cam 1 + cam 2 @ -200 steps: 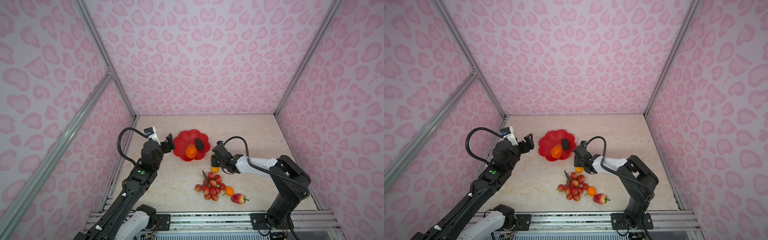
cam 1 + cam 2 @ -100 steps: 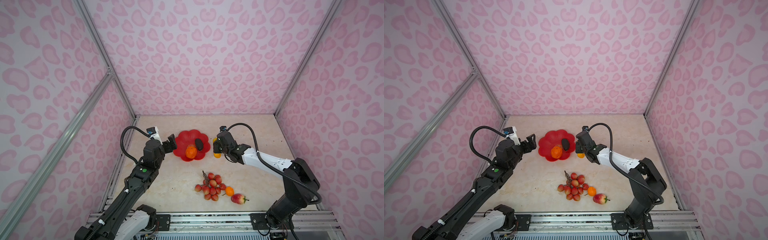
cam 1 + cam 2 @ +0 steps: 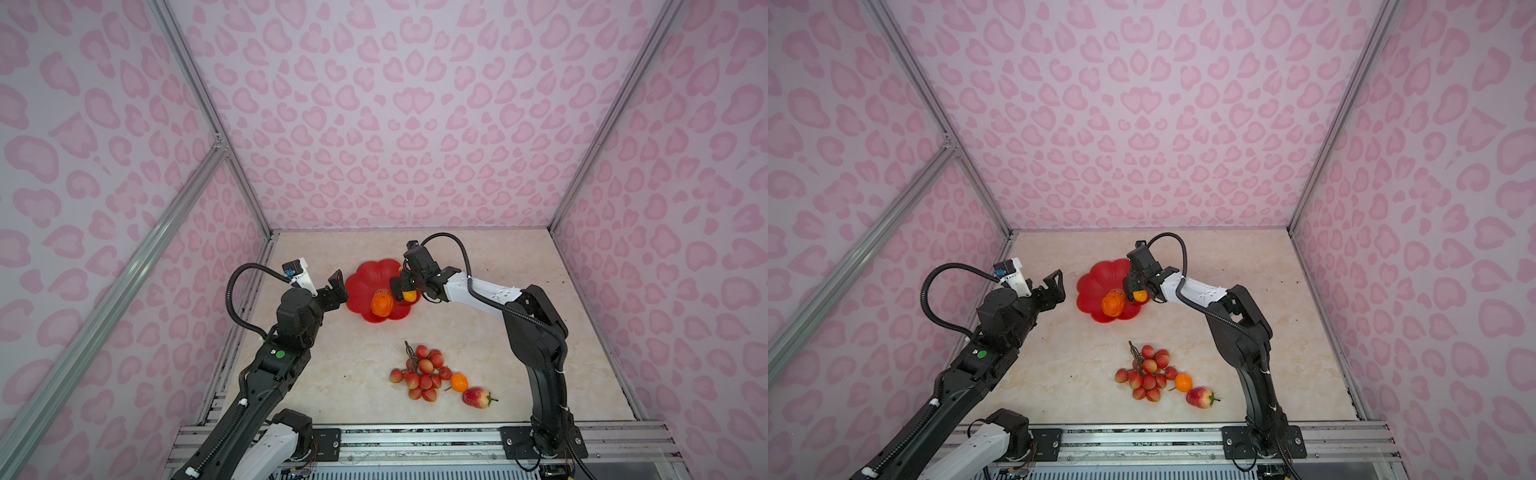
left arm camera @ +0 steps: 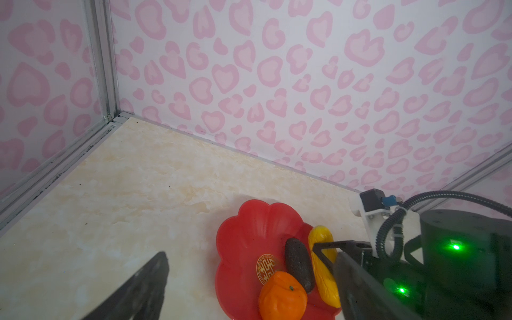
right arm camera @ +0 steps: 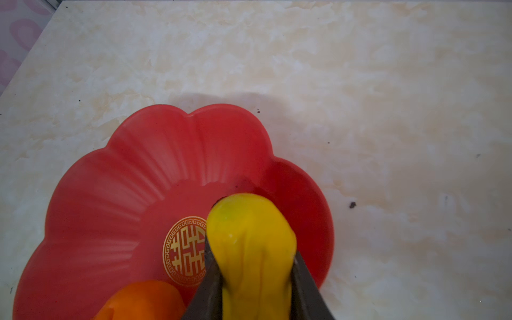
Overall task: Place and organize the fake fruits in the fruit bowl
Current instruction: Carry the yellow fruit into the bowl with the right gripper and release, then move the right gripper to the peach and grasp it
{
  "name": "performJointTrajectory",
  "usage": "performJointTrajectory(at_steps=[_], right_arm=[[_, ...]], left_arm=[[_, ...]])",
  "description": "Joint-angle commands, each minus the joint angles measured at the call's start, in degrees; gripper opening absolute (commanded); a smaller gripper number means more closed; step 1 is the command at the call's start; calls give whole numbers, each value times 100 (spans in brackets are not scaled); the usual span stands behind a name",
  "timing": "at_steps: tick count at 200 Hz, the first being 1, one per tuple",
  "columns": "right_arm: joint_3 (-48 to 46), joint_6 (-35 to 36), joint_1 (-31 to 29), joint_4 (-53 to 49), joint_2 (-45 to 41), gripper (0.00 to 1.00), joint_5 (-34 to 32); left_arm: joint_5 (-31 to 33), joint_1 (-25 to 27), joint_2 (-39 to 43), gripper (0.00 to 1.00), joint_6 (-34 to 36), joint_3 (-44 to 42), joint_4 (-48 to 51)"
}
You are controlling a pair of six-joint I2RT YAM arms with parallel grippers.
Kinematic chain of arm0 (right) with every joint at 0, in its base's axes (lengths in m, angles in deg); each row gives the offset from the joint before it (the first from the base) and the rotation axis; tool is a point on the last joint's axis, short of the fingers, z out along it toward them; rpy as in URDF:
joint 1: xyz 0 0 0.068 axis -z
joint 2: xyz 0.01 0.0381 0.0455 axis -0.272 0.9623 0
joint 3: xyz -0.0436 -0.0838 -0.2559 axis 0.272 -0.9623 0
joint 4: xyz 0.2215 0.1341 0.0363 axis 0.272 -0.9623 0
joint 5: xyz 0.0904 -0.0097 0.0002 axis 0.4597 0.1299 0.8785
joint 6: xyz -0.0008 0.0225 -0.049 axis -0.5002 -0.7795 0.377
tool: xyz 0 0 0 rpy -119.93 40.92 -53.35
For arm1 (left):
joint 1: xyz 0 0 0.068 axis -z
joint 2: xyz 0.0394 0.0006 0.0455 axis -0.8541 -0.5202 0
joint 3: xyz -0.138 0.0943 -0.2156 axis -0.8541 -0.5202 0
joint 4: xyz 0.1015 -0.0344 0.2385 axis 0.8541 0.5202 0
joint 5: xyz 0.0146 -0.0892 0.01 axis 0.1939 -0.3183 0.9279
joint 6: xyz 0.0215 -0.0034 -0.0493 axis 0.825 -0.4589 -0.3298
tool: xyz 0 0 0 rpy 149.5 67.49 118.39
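The fruit bowl (image 3: 360, 279) (image 3: 1093, 277), a red scalloped dish with a gold emblem (image 5: 185, 249), holds the large orange (image 3: 382, 305) (image 4: 282, 296) and the dark avocado (image 4: 299, 263). My right gripper (image 3: 405, 291) (image 5: 253, 266) is shut on the yellow oblong fruit (image 5: 249, 243) (image 4: 321, 234), low over the bowl's right side beside the avocado. I cannot tell whether the fruit touches the dish. My left gripper (image 3: 338, 286) (image 4: 250, 257) stands open and empty just left of the bowl. The lychee bunch (image 3: 422, 372), small orange (image 3: 459, 382) and strawberry (image 3: 477, 397) lie on the table nearer the front.
Pink patterned walls (image 3: 415, 124) with metal frame posts close in the beige marble table (image 3: 498, 257) on three sides. A metal rail (image 3: 415, 440) runs along the front edge, where both arm bases sit.
My right gripper has carried the yellow fruit from the table beside the lychee bunch, back and left, to above the bowl's right side. The left arm has barely moved.
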Motion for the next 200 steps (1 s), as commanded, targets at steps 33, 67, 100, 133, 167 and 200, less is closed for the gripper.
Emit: performJointTrajectory(at_steps=[33,67,100,133,167,200], right_arm=[[165,-37,24,-275,22,61,-11],[-170,41,92,-223,-666,72,-131],[-1462,-35,199,-268,-1983,76,-344],[-3403,-308,108,-626,-3768,87,-598],[-4755,-1057,-373,-1703,-5456,92,-1103],[-5474,-1924,-908,-2645,-6627,94,-1279]], left_arm=[[84,-13,146,94,118,-55,-12],[55,-19,110,94,109,-74,-58],[22,-19,34,94,78,-123,-194],[-3,-19,-85,94,95,-108,-238],[24,-28,-91,94,119,-125,-208],[12,-24,-77,94,73,-188,-203]])
